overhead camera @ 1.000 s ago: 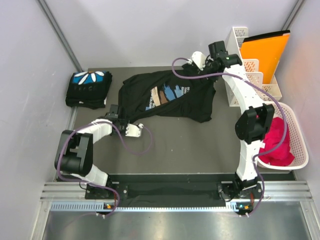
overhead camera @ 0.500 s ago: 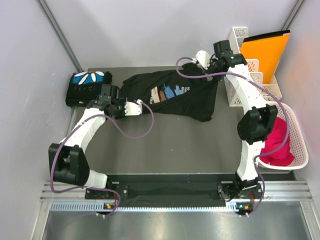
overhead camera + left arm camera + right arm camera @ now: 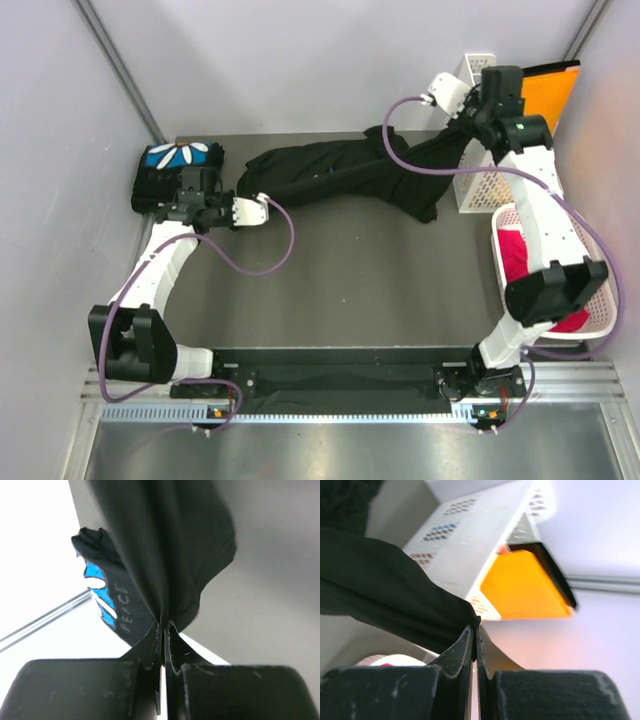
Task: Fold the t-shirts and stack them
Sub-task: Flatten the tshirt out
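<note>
A black t-shirt (image 3: 340,170) hangs stretched between my two grippers above the back of the table, bunched into a long band with its print hidden. My left gripper (image 3: 260,200) is shut on its left end; the left wrist view shows the cloth (image 3: 165,540) pinched at the fingertips (image 3: 163,626). My right gripper (image 3: 468,118) is shut on its right end, raised near the rack; the right wrist view shows the cloth (image 3: 385,595) pinched there (image 3: 475,627). A folded black t-shirt with a blue print and white petals (image 3: 178,172) lies at the back left, also in the left wrist view (image 3: 107,605).
A white file rack (image 3: 480,185) stands at the back right with an orange folder (image 3: 545,90) in it, both close behind my right gripper. A white basket (image 3: 600,290) holding red cloth (image 3: 515,260) sits at the right edge. Grey walls close in left and back.
My left gripper moved from the table's middle left back toward the folded shirt. My right gripper rose and moved right. The shirt went from lying spread out to a taut band, its print now hidden.
</note>
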Available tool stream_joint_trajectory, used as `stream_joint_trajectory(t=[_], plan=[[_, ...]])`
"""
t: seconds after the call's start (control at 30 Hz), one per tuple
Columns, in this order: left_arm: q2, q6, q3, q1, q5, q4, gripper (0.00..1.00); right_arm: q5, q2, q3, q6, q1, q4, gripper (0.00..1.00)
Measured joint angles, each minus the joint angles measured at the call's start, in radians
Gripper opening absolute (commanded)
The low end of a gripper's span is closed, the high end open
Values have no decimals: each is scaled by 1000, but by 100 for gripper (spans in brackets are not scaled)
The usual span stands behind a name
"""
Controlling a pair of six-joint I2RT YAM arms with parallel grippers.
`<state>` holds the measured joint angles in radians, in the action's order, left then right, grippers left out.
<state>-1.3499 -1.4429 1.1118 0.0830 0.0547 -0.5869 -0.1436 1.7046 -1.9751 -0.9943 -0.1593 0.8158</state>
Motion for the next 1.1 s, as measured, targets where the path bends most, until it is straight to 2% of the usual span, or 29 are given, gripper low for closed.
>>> stream_joint_trajectory(t=[0.2, 0.3, 0.4, 0.57, 0.7, 0.8, 1.1], plan=[[6, -2, 33, -19, 20, 27, 0, -23, -148, 104, -48, 8, -129, 0], [12, 13, 53, -20, 46, 119, 0, -19, -198, 159, -49, 10, -194, 0], [33, 40, 57, -23, 92, 203, 0, 6, -273, 269, -50, 11, -265, 0], [39, 122, 151, -18, 202, 232, 0, 66, -401, 476, -48, 11, -386, 0], [52, 170, 242, -2, 278, 215, 0, 140, -484, 580, -16, 10, -443, 0], [92, 176, 251, 13, 326, 188, 0, 183, -541, 618, 2, 7, -480, 0], [217, 149, 252, 32, 372, -19, 0, 298, -730, 633, -3, 5, -502, 0]])
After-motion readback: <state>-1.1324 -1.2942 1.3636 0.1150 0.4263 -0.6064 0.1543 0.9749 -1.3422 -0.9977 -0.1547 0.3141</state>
